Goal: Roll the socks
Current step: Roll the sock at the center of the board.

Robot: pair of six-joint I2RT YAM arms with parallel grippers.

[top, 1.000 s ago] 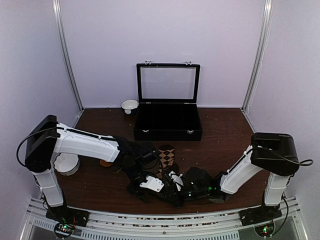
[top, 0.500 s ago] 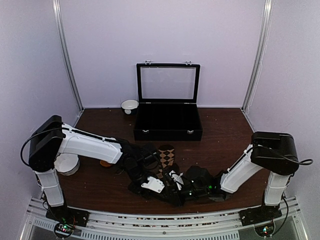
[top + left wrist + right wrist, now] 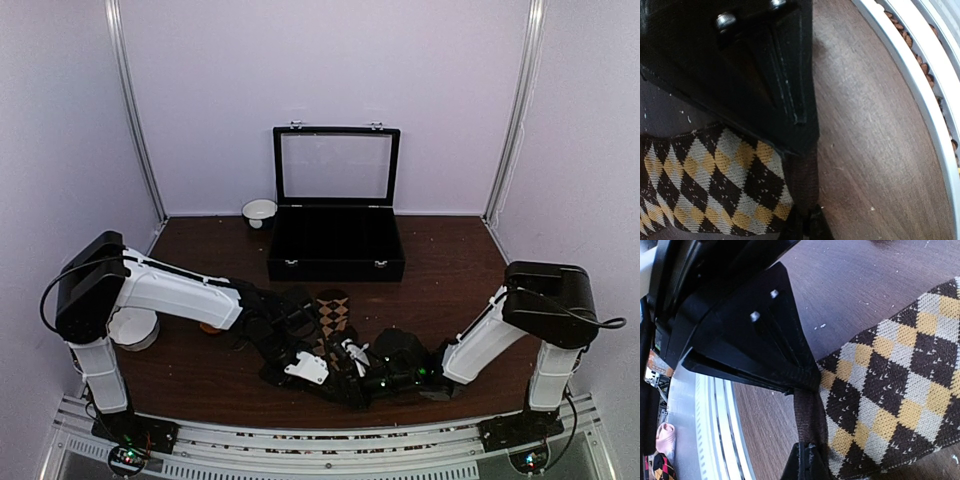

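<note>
One of the socks, dark brown with tan argyle diamonds (image 3: 333, 310), lies flat near the table's front middle. It fills the lower left of the left wrist view (image 3: 705, 185) and the right of the right wrist view (image 3: 890, 390). Its plain brown cuff (image 3: 805, 175) runs into my left gripper (image 3: 807, 227), which is shut on it. The same cuff (image 3: 810, 410) also ends in my right gripper (image 3: 811, 460), shut on it too. From above, both grippers meet at the sock's near end, left (image 3: 322, 357) and right (image 3: 348, 362). The magenta-red sock is not clearly visible.
An open black case (image 3: 336, 245) with a glass lid stands behind the sock. A small white bowl (image 3: 259, 211) sits to the left of the case, and a white round dish (image 3: 133, 327) by the left arm's base. The white front rail (image 3: 910, 90) runs close by.
My left gripper has closed onto the sock's brown cuff and shifted slightly. The right gripper stayed shut and nearly still.
</note>
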